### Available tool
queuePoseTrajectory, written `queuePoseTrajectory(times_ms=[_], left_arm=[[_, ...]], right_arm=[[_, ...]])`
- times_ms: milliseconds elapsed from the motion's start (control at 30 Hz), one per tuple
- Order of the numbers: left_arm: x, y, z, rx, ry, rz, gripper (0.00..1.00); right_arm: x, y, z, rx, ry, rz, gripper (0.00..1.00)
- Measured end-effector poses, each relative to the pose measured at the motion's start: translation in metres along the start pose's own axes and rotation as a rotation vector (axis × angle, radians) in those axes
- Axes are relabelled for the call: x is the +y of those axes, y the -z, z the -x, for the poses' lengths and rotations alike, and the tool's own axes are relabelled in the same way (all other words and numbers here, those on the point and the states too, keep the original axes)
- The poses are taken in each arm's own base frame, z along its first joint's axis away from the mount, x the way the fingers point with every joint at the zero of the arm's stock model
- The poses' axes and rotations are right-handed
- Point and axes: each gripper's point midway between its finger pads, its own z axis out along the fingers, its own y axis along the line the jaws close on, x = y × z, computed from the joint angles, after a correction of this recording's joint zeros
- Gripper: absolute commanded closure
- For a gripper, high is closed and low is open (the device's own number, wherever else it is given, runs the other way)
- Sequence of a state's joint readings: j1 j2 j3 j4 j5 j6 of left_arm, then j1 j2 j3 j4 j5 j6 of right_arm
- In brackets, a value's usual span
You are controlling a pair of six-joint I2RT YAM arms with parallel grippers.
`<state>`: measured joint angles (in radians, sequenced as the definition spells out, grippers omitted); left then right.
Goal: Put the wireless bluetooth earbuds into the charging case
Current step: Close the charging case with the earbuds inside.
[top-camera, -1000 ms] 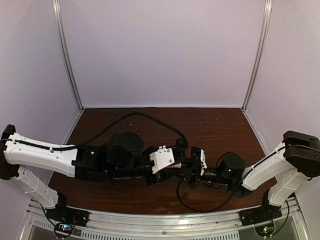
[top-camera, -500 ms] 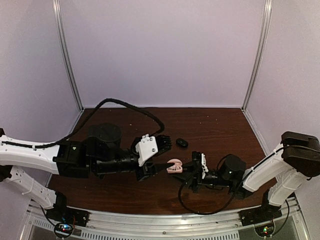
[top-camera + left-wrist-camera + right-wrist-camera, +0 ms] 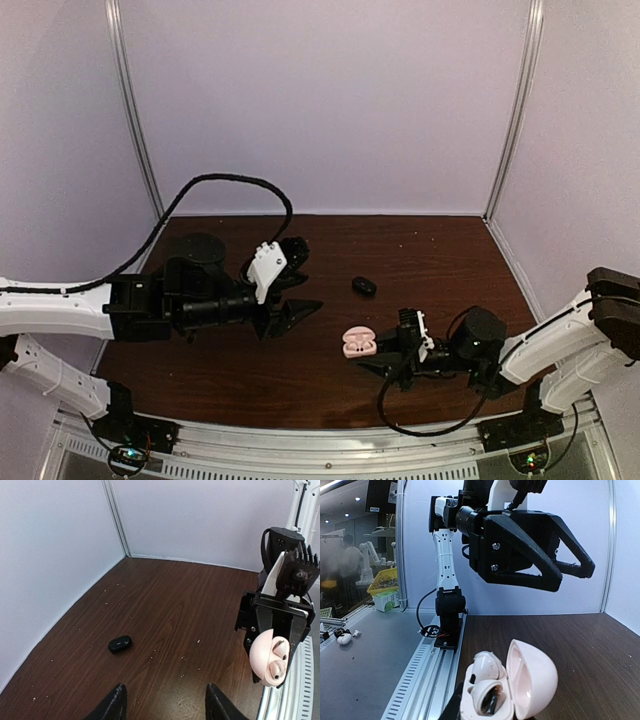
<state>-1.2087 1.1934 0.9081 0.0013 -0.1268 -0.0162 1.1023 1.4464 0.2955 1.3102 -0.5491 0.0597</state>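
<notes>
The right gripper [image 3: 380, 348] is clamped on the pink charging case [image 3: 358, 342], holding it well above the near part of the table [image 3: 450, 260] with its mouth turned up and its lid [image 3: 532, 677] swung open to one side; the case's underside is clear of the wood. Inside, both pockets look filled by the earbuds [image 3: 276, 647], which are pale like the case. In the right wrist view, though, the taller earbud [image 3: 487, 667] stands noticeably prouder than its neighbour, whose dark face sits down near the rim, so I judge the seating unfinished rather than done. The left gripper [image 3: 166, 687] hangs well apart from the case, toward the left side of the table, its fingers spread and nothing between them. A small black oval piece [image 3: 364, 286] lies alone on the wood further back, between the two arms; closed case or something else, I cannot tell. To do this step well, the holding arm should keep the case level and steady, since any tilt could let a loose bud roll out. The free arm would best come in from above, clear of the lid, and press lightly with one fingertip straight down along the pocket on the proud bud until it sits level with its mate; a sideways push risks flicking it out or twisting the case in the grip. Only then is the lid worth closing
</notes>
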Motion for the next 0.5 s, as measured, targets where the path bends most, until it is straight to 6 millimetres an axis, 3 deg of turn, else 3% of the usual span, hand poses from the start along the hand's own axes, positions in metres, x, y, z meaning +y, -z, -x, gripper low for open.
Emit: queuePoseTrajectory(times_ms=[133,333,500], left_arm=[[-0.010,-0.011,-0.013,0.033,0.027,-0.047,0.46],[-0.039,-0.038,-0.047,0.132,0.045,-0.178,0.50],[-0.053,-0.038,-0.040,0.102,0.055,-0.264,0.51]], right_arm=[[0.008,0.002,0.004,0.008,-0.003,0.035,1.00],[0.017,0.005,0.002,0.043,-0.021,0.077,1.00],[0.021,0.005,-0.006,0.079,-0.039,0.096,1.00]])
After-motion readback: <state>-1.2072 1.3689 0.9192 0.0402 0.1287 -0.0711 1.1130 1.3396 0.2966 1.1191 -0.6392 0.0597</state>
